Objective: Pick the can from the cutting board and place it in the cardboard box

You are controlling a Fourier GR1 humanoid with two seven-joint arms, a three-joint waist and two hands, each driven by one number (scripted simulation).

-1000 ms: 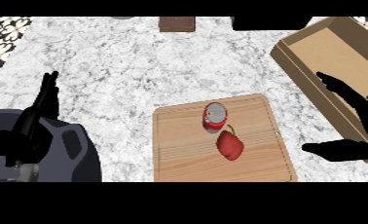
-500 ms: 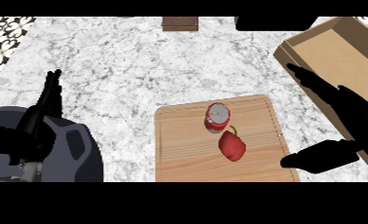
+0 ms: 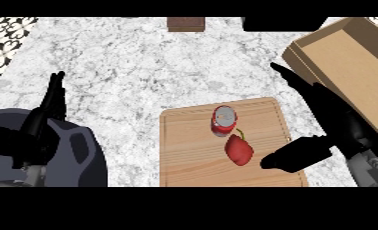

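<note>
Scanning from the frame's left edge: your left hand (image 3: 46, 109) sits at lower left with fingers straight, pressed together and pointing up, touching nothing. It reads as parked, kept out of the way since this job needs one arm only. Moving right, the cutting board (image 3: 192, 154) lies low in the centre on the marble counter (image 3: 118, 64), its far edge near mid-frame. The can (image 3: 224, 121) stands on the board's upper middle, silver top facing you, with nothing gripping it. Just below it and touching or nearly so lies a red pepper-like item (image 3: 238, 149), so you have clutter on the near side and should come at the can from the right or from above. Further right, your right hand (image 3: 325, 124) is spread wide: fingers straight and aimed toward the upper left, thumb stuck out low over the board's lower right corner. It holds nothing and is clear of the can, so I'd read it as pre-shaped for a side grasp, with the reach not yet closed. At upper right the cardboard box (image 3: 317, 59) sits open-topped just beyond that hand, so the carry should be short once the can is lifted. A small brown block (image 3: 185, 24) at top centre looks irrelevant.
</note>
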